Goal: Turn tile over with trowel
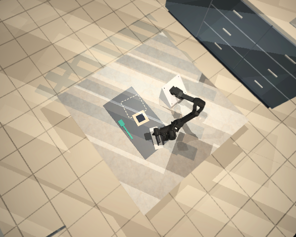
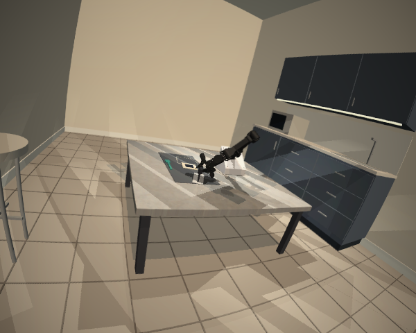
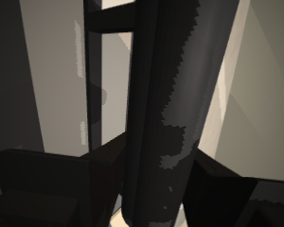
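Note:
A green tool point(image 1: 125, 129) point(image 2: 169, 164) lies flat on the grey mat point(image 1: 143, 149), apart from my gripper. The tile point(image 1: 140, 118) point(image 2: 189, 165), cream with its dark marked side up, lies on the near edge of the dashed outline point(image 1: 129, 98). My gripper point(image 1: 157, 136) point(image 2: 200, 171) point(image 3: 152, 137) is at the mat's right corner. It is shut on the trowel's dark handle. The trowel has a small white blade point(image 1: 159, 146).
The arm's white base block point(image 1: 174, 82) point(image 2: 236, 164) stands behind the mat on the table point(image 2: 172, 200). Dark cabinets point(image 1: 244, 46) run along the right wall. A round stool point(image 2: 3, 143) stands at the far left.

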